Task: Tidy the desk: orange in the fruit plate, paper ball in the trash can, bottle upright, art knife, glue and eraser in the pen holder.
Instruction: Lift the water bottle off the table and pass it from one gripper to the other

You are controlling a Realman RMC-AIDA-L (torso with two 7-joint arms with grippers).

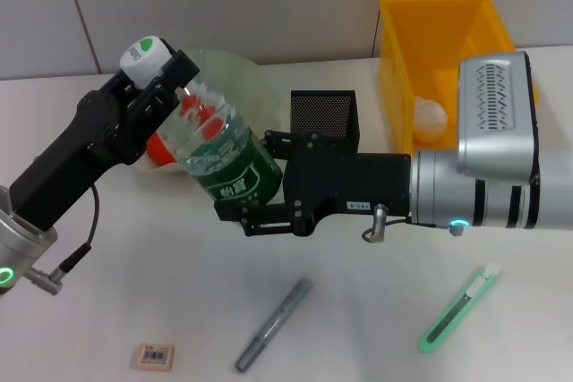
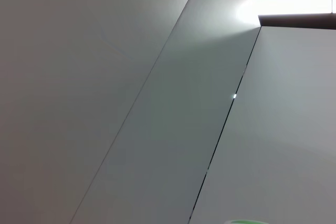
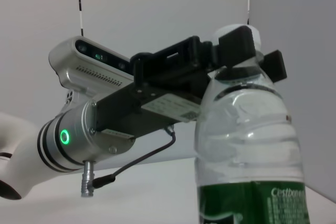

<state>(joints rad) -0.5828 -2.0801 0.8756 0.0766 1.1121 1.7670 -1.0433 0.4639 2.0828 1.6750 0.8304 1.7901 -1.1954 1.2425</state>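
Clear ribbed plastic bottle [image 1: 222, 154], neck pinched by left end effector [image 1: 166, 78], tilted.

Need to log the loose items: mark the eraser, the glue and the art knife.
eraser [image 1: 155, 356], head view, on its white barcode label.
glue [image 1: 273, 325], head view, middle of the grey barrel.
art knife [image 1: 457, 309], head view, middle of the mint-green body.
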